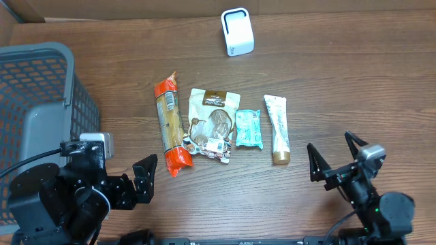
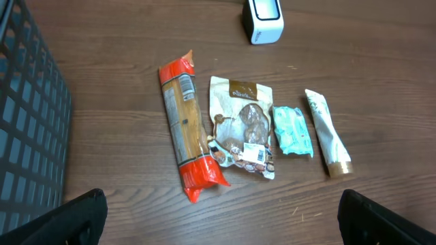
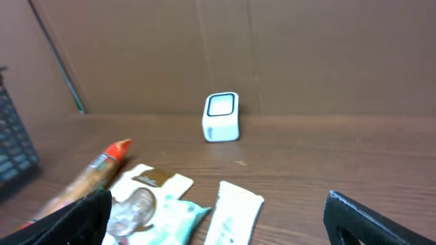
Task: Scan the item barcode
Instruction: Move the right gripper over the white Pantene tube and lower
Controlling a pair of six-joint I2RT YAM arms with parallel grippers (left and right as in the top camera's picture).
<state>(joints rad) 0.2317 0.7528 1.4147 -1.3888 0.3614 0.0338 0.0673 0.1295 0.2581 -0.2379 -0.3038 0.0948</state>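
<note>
Four items lie in a row mid-table: a long orange-ended spaghetti pack [image 1: 170,127] [image 2: 184,131] [image 3: 95,170], a beige snack pouch [image 1: 212,125] [image 2: 242,124] [image 3: 146,194], a small teal packet [image 1: 248,128] [image 2: 293,131] [image 3: 178,219] and a white tube [image 1: 277,129] [image 2: 328,135] [image 3: 235,209]. A white barcode scanner [image 1: 237,31] [image 2: 263,20] [image 3: 221,117] stands at the far edge. My left gripper [image 1: 144,178] [image 2: 221,221] hangs open near the front left, short of the spaghetti pack. At the front right, my right gripper [image 1: 335,160] [image 3: 218,221] is open too, and holds nothing.
A grey mesh basket [image 1: 37,109] [image 2: 27,136] [image 3: 10,150] fills the left side of the table. A brown cardboard wall [image 3: 272,54] rises behind the scanner. The wooden tabletop [image 1: 354,88] lies bare to the right of the tube.
</note>
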